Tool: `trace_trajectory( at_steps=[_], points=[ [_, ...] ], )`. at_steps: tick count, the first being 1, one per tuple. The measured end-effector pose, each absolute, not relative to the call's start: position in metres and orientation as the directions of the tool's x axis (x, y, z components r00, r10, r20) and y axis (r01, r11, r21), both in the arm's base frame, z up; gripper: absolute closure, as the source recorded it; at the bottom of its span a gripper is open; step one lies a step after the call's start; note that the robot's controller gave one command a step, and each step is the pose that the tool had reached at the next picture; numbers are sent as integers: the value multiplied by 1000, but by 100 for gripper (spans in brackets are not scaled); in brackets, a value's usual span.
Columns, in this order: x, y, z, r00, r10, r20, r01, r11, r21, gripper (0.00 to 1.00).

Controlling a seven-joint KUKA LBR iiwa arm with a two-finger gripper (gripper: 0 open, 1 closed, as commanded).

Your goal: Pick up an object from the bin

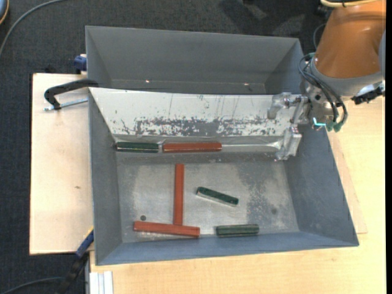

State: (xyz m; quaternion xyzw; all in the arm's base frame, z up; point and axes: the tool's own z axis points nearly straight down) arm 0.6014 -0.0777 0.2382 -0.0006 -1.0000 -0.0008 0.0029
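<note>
My gripper (286,127) hangs at the bin's right side, near the back right corner and above the floor. Its two metal fingers stand apart, open, with nothing between them. The nearest thing is a red bar (192,146) lying along the foot of the back wall, to the gripper's left. A short dark green bar (217,196) lies tilted in the middle of the floor, lower left of the gripper. Another green bar (237,229) rests along the front wall.
A second green bar (138,146) lies at the back wall, left of the red one. Two more red bars form a T at front left: one upright (178,195), one flat (166,229). A small dark speck (143,218) sits beside them.
</note>
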Motion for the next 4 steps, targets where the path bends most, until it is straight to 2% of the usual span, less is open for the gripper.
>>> trace_trajectory(
  at_steps=[1, 2, 3, 4],
  points=[
    [577, -42, 72, -1000, 10, 8, 10, 1000, 3, 0],
    [539, -3, 70, -997, 81, 4, 81, 997, 3, 0],
    [543, 106, 71, -1000, 1, -6, 1, 1000, 6, 0],
    [586, 192, 72, -995, -104, -10, -104, 995, 6, 0]
  ],
)
